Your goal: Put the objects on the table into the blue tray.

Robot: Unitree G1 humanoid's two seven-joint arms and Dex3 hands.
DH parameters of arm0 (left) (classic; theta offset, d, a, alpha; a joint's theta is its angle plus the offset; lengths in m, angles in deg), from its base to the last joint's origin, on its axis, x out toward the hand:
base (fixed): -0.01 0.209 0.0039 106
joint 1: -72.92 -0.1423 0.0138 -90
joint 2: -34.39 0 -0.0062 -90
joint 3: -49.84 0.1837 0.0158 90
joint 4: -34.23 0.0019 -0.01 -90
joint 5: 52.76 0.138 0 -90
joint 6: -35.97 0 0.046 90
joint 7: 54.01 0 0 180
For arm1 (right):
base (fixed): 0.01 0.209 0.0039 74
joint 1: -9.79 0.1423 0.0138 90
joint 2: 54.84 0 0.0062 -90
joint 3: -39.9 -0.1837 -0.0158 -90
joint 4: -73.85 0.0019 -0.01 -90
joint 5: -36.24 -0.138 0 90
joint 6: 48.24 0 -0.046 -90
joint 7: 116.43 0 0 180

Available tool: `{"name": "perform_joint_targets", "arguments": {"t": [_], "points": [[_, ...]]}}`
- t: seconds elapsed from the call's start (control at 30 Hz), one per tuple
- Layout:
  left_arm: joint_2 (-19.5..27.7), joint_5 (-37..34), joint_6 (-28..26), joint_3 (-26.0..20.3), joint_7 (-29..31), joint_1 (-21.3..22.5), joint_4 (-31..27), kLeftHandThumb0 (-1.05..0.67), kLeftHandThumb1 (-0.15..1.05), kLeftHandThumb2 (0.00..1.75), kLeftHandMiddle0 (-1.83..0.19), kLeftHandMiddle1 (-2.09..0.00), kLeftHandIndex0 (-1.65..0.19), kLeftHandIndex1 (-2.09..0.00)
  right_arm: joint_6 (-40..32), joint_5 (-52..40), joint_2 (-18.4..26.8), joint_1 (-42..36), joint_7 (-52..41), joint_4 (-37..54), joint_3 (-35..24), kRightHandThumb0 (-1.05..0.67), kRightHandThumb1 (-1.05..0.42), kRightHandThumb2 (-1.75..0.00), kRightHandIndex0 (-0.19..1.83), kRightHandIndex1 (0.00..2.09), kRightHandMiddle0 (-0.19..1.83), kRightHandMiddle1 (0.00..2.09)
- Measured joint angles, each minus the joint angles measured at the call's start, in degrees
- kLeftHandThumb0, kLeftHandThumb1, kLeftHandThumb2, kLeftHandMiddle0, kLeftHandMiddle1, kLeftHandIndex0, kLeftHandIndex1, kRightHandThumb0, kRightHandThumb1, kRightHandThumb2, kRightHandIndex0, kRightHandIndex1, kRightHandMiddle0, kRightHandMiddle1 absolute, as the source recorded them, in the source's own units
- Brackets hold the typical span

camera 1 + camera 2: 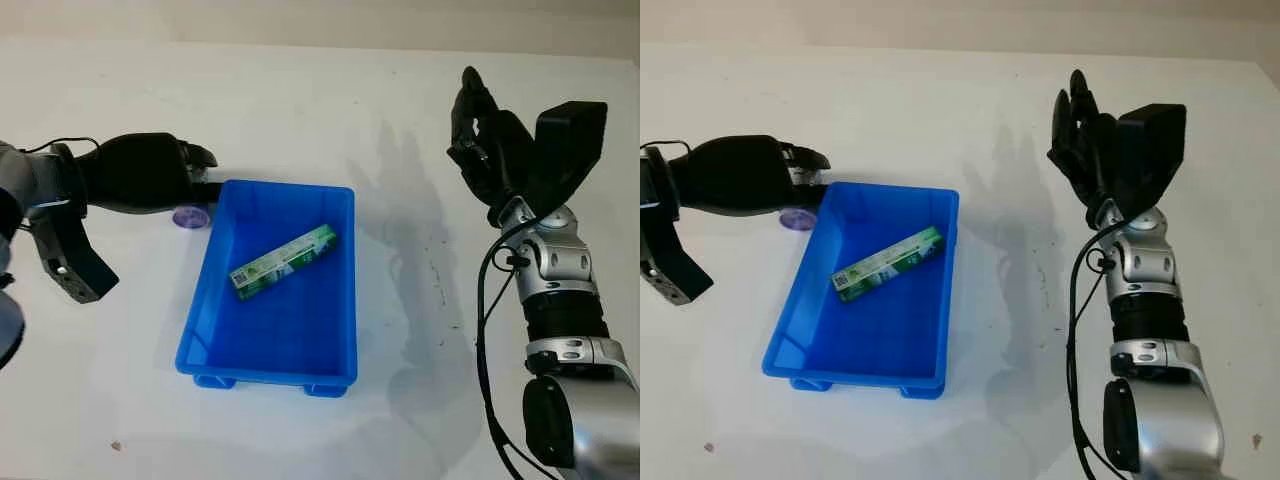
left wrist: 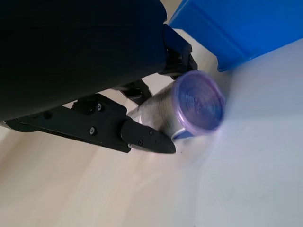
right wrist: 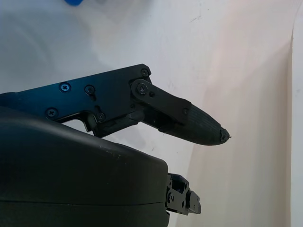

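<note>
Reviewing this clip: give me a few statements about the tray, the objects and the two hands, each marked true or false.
1. A green box lies inside the blue tray. True.
2. The purple-lidded container is already in the tray. False: it is outside the tray, by its far left corner, in the left hand's grasp.
3. The left hand has its fingers closed around the container. True.
4. The right hand holds the green box. False: it is open, raised to the right of the tray, holding nothing.
5. The tray is tipped on its side. False: it sits upright on the table.
</note>
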Motion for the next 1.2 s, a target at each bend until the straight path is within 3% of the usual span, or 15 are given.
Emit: {"name": "perform_joint_targets", "arguments": {"t": [0.07,0.13,0.33,0.47,0.57,0.6,0.67,0.73,0.83,0.9,0.93,1.0,1.07,1.13,1.2], "points": [[-1.2,0.2,-1.7,1.0,0.4,0.0,1.3,-0.11,1.05,0.10,-0.30,-2.06,-0.17,-1.95,-0.4,-0.2,0.4,-0.2,-0.3,0.5,-0.2,-0.64,-1.05,-0.81,-0.19,0.00,-0.19,0.00],[-1.8,-0.3,-2.8,1.3,0.5,0.1,2.1,-0.11,1.04,0.08,-0.42,-2.09,-0.13,-2.04,-0.8,-0.3,0.7,-0.3,-0.7,0.8,-0.4,-0.64,-1.05,-0.82,-0.19,0.00,-0.19,0.00],[-2.8,-2.2,-6.1,1.6,1.1,0.1,3.0,-0.09,1.00,0.05,-0.47,-2.09,-0.13,-2.07,-1.4,-0.5,1.0,-0.8,-1.2,0.9,-0.7,-0.63,-1.05,-0.82,-0.19,0.00,-0.19,0.00],[-3.2,-6.2,-6.0,-0.1,2.9,0.1,3.3,-0.13,1.04,0.09,-0.49,-2.09,-0.19,-2.09,-1.5,-0.5,1.1,-0.8,-1.2,0.9,-0.8,-0.63,-1.05,-0.82,-0.19,0.00,-0.19,0.00],[-3.2,-7.1,-8.3,-0.5,2.9,1.0,3.1,-0.06,1.04,0.11,-0.39,-2.09,-0.19,-2.09,-1.5,-0.7,1.1,-0.8,-1.2,0.9,-0.8,-0.62,-1.05,-0.81,-0.19,0.00,-0.19,0.00],[-3.1,-7.1,-9.1,-0.6,2.9,1.7,3.1,-0.08,1.02,0.08,-0.30,-2.09,-0.11,-1.82,-1.5,-0.7,1.1,-0.8,-1.3,0.9,-0.8,-0.63,-1.05,-0.81,-0.19,0.00,-0.19,0.00],[-2.6,-7.3,-10.0,-0.8,2.8,3.5,3.1,-0.09,1.02,0.07,-0.21,-2.05,-0.04,-1.63,-1.5,-0.8,1.1,-0.8,-1.4,0.8,-0.7,-0.63,-1.05,-0.81,-0.19,0.00,-0.19,0.00],[-1.6,-8.8,-10.0,-1.9,3.5,5.4,3.0,-0.13,1.02,0.06,-0.27,-1.71,-0.15,-1.47,-1.5,-0.8,1.0,-0.8,-1.6,0.6,-0.6,-0.63,-1.05,-0.83,-0.19,0.00,-0.19,0.00],[0.0,-12.4,-9.9,-5.3,5.7,7.8,2.5,-0.13,1.04,0.06,-0.21,-1.52,-0.12,-1.40,-1.5,-0.8,1.0,-0.7,-1.8,0.0,-0.5,-0.62,-1.05,-0.83,-0.19,0.00,-0.19,0.00],[1.0,-15.7,-9.0,-8.1,6.5,8.9,1.9,-0.15,1.04,0.07,-0.08,-1.81,-0.03,-1.58,-1.3,-0.8,1.0,-0.6,-1.9,-0.3,-0.4,-0.63,-1.05,-0.84,-0.19,0.00,-0.19,0.00],[1.4,-17.6,-8.3,-10.0,7.1,9.4,1.4,-0.15,1.04,0.07,-0.07,-1.79,0.00,-1.61,-1.1,-0.7,1.0,-0.6,-1.9,-0.5,-0.3,-0.63,-1.05,-0.84,-0.19,0.00,-0.19,0.00],[2.0,-21.9,-7.6,-13.9,9.4,10.4,-0.7,-0.10,1.04,0.08,-0.13,-1.54,-0.07,-1.53,-0.7,-0.7,1.0,-0.6,-2.1,-0.8,-0.2,-0.63,-1.05,-0.84,-0.19,0.00,-0.19,0.00],[2.5,-26.5,-6.9,-18.5,13.8,11.2,-4.2,-0.07,1.05,0.10,-0.15,-1.39,-0.11,-1.47,-0.6,-0.7,0.9,-0.5,-2.3,-1.0,0.0,-0.62,-1.05,-0.85,-0.19,0.00,-0.19,0.00],[2.8,-33.0,-3.6,-23.8,20.3,11.4,-8.0,0.02,1.05,0.14,-0.27,-1.46,-0.19,-1.48,-0.4,-0.7,0.8,-0.4,-2.3,-1.2,0.2,-0.62,-1.05,-0.85,-0.19,0.00,-0.19,0.00],[2.7,-41.9,-0.4,-29.0,29.5,10.8,-11.9,-0.05,1.04,0.14,-0.38,-1.54,-0.21,-1.46,-0.2,-0.7,0.8,-0.4,-2.2,-1.3,0.3,-0.63,-1.05,-0.84,-0.19,0.00,-0.19,0.00]]}}
